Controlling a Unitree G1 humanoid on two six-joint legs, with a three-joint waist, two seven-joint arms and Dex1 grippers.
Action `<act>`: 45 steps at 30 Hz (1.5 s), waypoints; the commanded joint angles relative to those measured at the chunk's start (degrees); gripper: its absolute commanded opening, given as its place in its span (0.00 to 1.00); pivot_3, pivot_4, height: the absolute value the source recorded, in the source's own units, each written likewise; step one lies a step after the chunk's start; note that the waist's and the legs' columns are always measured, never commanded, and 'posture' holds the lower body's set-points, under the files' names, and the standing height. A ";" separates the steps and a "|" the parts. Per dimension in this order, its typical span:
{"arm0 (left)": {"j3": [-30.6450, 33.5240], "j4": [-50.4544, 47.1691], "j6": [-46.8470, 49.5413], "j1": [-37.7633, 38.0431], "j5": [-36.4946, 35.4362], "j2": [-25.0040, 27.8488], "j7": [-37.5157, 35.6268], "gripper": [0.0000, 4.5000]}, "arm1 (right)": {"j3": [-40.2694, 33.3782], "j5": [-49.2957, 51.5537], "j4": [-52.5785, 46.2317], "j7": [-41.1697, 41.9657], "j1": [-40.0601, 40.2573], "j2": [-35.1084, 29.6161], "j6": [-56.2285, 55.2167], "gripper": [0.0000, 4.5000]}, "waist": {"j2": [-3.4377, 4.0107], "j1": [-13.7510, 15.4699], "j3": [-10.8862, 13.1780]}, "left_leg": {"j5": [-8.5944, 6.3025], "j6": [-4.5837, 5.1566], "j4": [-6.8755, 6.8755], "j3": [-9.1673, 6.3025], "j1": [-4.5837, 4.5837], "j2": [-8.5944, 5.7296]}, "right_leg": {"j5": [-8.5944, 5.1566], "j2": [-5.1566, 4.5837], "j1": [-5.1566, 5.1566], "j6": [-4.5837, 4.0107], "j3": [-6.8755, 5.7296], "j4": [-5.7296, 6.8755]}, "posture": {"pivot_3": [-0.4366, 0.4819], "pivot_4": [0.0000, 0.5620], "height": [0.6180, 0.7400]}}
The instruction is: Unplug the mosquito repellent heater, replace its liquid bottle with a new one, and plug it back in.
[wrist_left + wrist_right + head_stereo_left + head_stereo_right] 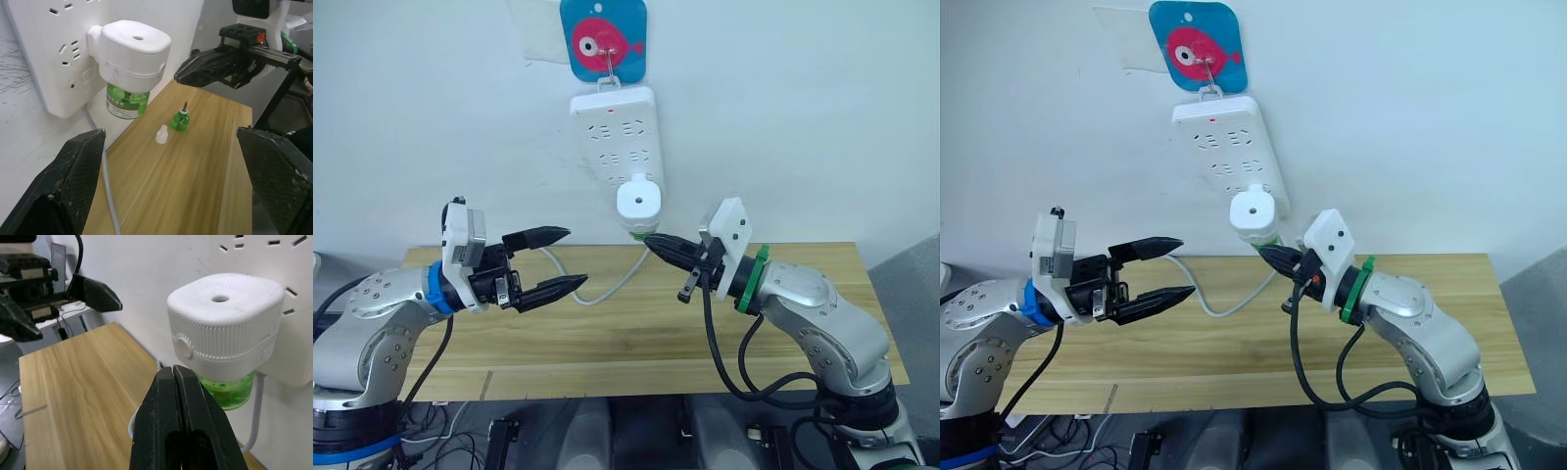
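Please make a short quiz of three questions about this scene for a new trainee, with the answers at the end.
1. True or false: the mosquito repellent heater is plugged into the power strip.
2. Which end effector is open: A left, B right?
3. What lies beside the spare green bottle on the wooden table?

Key: 1 true. 2 A; the right is shut, empty. 3 a small white cap.

Heater (638, 201): plugged into the power strip (615, 127) on the wall, a green bottle (126, 100) hanging beneath it. Open air to its left. The right gripper (658, 244), fingers closed, blocks its lower right. A cable (607, 286) trails below. Small bottle (180, 120) and cap (161, 134) stand on the table (636, 333) beneath.
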 commanded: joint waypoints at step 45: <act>-3.67 2.39 -4.45 -3.36 0.70 -3.20 2.07 1.00 | 1.56 -8.32 -1.16 -9.82 -1.53 6.76 -2.67 0.00 | 0.00 -1.10 -0.01 | -0.13 0.25 0.85 -0.06 0.02 0.01 | 0.12 0.14 0.14 -0.07 -0.01 0.64 | 0.54 0.47 1.00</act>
